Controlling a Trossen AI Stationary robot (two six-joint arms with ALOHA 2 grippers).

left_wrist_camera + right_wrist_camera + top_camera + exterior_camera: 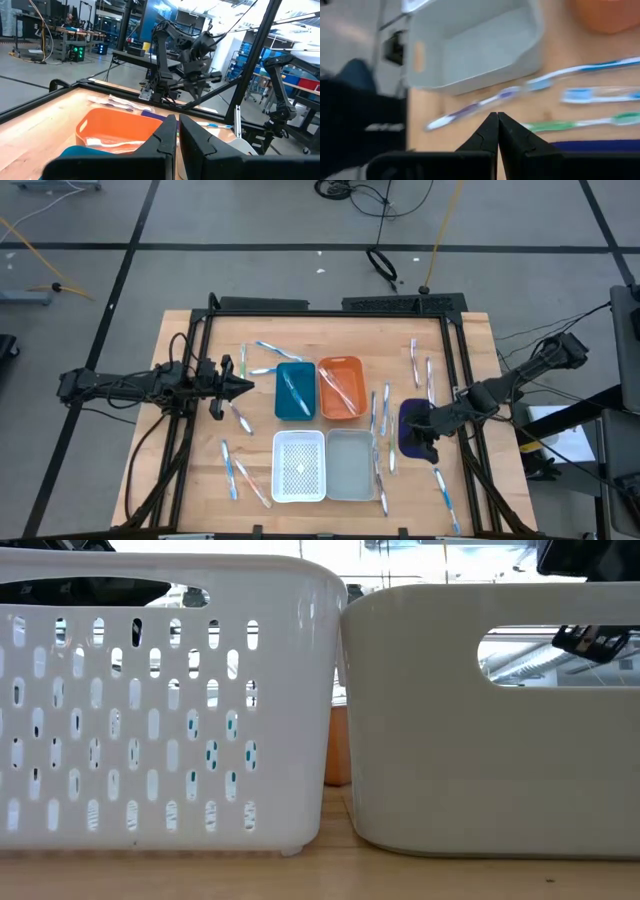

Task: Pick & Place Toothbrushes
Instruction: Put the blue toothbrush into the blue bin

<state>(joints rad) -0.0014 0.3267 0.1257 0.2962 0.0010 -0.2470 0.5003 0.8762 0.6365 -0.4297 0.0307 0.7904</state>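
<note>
High view. The toothbrushes [232, 470] lie scattered flat on the table [180, 340] around five trays; some already sit in the blue tray [295, 391] and the orange tray [341, 388]. The left gripper [243, 386] points toward 3 o'clock, just at 9 o'clock of the blue tray, jaws closed on nothing. The right gripper [424, 432] hangs over the dark blue tray [414, 426], jaws closed and empty.

Low view. Only the walls of the white perforated tray [160, 690] and the grey tray [490, 720] show; no brush is visible.

Left wrist view. The closed fingers [165, 140] face the orange tray, which holds pale brushes.

Right wrist view. The closed fingertips [497, 127] hover above four brushes beside the grey tray.

Handling judgement. Each brush is probably light, stiff and smooth-handled, lying low on the wood. Grip across the mid-handle, jaws square to the long axis; an end grip would likely let it pivot or slip.
</note>
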